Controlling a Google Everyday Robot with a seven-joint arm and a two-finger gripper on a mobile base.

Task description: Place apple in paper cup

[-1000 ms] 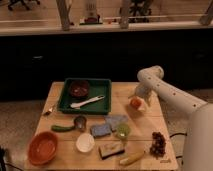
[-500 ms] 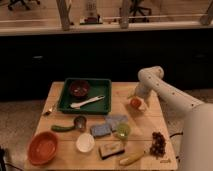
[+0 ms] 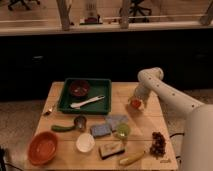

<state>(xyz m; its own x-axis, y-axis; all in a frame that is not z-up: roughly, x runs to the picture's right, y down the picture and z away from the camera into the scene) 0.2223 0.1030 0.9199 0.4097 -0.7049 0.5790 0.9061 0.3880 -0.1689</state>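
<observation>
The apple (image 3: 135, 103) is a small orange-red fruit at the right side of the wooden table (image 3: 145, 125), right under the gripper (image 3: 137, 100). The white arm reaches down from the right, and its gripper sits on or around the apple; I cannot tell whether it holds it. The paper cup (image 3: 85, 142) is a small white round cup near the table's front, left of centre, well away from the gripper. It looks empty.
A green tray (image 3: 102, 86) holds a dark red bowl (image 3: 79, 88) and a white spoon (image 3: 88, 103). Also on the table: metal cup (image 3: 80, 122), green cucumber (image 3: 61, 128), orange bowl (image 3: 43, 147), blue sponges (image 3: 109, 125), pale green round thing (image 3: 123, 130), banana (image 3: 131, 158), grapes (image 3: 158, 142).
</observation>
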